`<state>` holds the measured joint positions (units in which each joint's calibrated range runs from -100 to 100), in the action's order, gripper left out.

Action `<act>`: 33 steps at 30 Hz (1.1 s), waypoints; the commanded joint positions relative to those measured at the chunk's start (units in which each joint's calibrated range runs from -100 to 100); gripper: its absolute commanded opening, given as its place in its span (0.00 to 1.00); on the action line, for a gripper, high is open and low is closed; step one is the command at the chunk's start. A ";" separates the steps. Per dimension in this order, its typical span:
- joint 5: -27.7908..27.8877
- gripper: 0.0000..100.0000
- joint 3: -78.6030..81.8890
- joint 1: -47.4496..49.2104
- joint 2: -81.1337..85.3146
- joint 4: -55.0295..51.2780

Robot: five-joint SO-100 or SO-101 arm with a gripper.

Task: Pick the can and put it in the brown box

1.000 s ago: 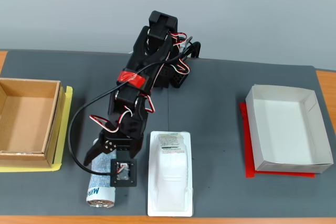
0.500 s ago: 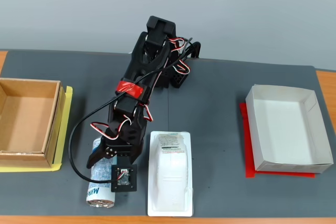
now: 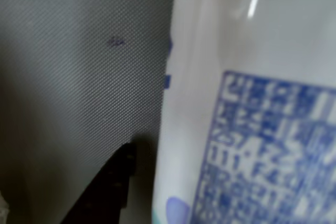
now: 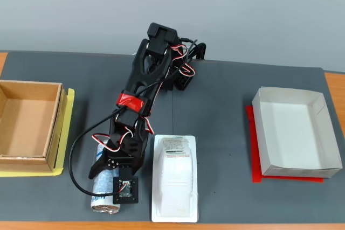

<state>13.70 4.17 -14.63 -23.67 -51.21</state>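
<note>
The can [image 4: 101,191] lies on its side on the dark mat near the front edge in the fixed view, white with blue print and a silver end. My gripper [image 4: 106,177] is lowered over it with the jaws straddling the can and standing apart. In the wrist view the can [image 3: 236,129] fills the right side, and one black finger [image 3: 110,187] sits just left of it with a thin shadowed gap between them. The brown box [image 4: 54,127] stands at the far left, away from the gripper.
A white flat plastic tray package [image 4: 173,179] lies just right of the can. A white paper box [image 4: 264,133] sits on a red sheet at the right. The brown box rests on a yellow sheet [image 4: 69,133]. The arm's base [image 4: 178,74] is at the back centre.
</note>
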 commanded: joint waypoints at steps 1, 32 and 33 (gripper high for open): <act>0.21 0.37 -3.45 -0.56 -0.60 2.30; -0.05 0.02 -3.63 -0.88 0.59 1.43; -0.05 0.02 -3.72 -0.88 1.60 1.34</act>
<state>13.70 2.27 -15.59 -24.77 -49.48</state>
